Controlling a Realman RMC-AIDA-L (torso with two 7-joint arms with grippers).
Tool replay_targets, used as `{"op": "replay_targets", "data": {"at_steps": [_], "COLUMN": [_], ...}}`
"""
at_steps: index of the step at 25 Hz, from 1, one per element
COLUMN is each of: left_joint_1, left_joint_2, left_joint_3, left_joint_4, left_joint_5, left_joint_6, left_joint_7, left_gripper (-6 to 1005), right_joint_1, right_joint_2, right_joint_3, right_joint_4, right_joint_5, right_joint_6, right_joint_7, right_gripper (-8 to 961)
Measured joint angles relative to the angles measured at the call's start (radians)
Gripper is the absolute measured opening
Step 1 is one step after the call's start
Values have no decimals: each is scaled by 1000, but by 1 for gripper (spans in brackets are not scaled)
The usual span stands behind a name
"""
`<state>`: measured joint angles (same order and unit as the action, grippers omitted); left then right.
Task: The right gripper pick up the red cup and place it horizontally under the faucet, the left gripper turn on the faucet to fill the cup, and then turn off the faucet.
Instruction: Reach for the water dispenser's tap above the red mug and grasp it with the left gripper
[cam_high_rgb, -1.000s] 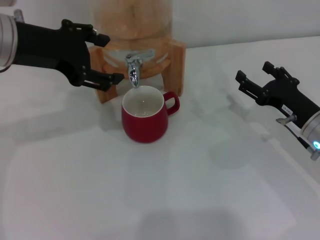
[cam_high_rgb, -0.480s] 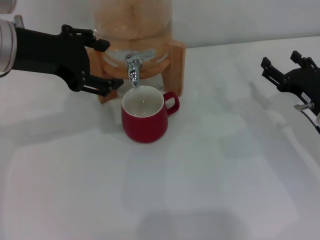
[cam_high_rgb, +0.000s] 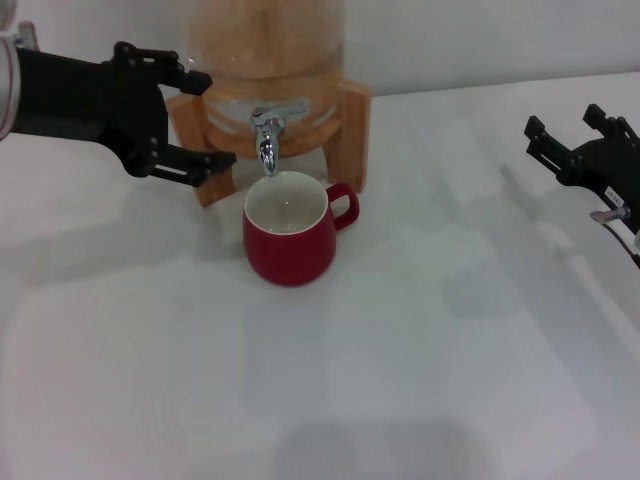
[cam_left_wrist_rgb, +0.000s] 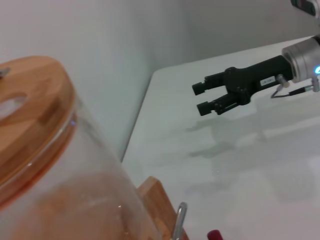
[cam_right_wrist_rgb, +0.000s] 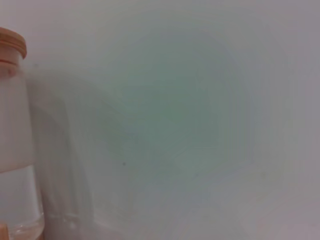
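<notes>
**Cup set under spout; L arm near lever, R arm clear**

Since 1 s ago: right gripper has backed off to far R edge of bench; left gripper shifted slightly away from the tap, toward the robot's left.

Red cup stands upright on bench, directly below faucet, mouth open to the spout, handle toward robot's R. Placement done, judged from pos'n.

L jaws wide apart, holding nothing, just beside faucet at lever height, w/ wooden stand behind. Prob. staged so lever can be reached w/o touching cup.

R jaws spread, empty, well apart from cup; likely parked clear to leave L arm room.

No stream visible at spout; cup interior looks near-empty, so filling seems not yet begun.
</notes>
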<state>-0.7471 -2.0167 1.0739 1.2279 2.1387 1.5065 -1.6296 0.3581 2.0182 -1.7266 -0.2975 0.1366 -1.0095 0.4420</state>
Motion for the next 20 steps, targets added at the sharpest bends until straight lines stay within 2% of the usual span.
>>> {"op": "replay_targets", "data": {"at_steps": [1,7,12,20], "left_joint_1": [-13,-50,-81,-115], "left_joint_2": [1,12,19,17], "left_joint_3": [-32,-92,-102,-103], "left_joint_4": [-39,-132,-193,-256], "left_joint_5": [0,-1,0,4], "left_joint_6": [-1,-4,-13,-40], "left_joint_7": [32,102,145,189], "left_gripper": [858,858,858,858], "right_joint_1": [1,4,4,4], "right_joint_2": [0,2,2,2], "right_joint_3": [-2,-4,-16,-30], "right_joint_4": [0,0,-1,-2], "right_joint_5": [0,0,0,-1], "right_joint_6": [1,6,19,19], "right_joint_7": [3,7,8,8], "right_gripper": [874,874,874,874]}}
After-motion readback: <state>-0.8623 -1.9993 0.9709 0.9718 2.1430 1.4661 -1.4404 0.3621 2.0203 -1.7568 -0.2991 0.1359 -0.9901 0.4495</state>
